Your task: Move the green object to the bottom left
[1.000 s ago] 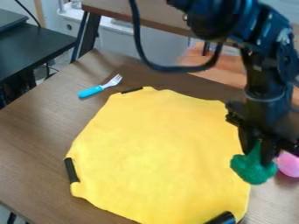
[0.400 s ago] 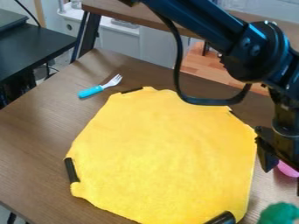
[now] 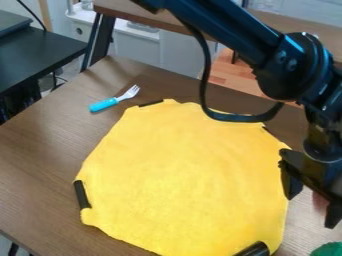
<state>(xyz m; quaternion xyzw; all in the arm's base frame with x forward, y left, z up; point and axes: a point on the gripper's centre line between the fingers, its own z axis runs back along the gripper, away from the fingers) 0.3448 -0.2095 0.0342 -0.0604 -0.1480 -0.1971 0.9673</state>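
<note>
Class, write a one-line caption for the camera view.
Open black claw by the right edge of a yellow cloth, a fuzzy green object at bottom right.

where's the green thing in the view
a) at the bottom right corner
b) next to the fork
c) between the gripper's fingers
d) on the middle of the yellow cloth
a, since the green thing shows at the bottom right corner, off the yellow cloth and lower in the view than the open gripper.
</note>
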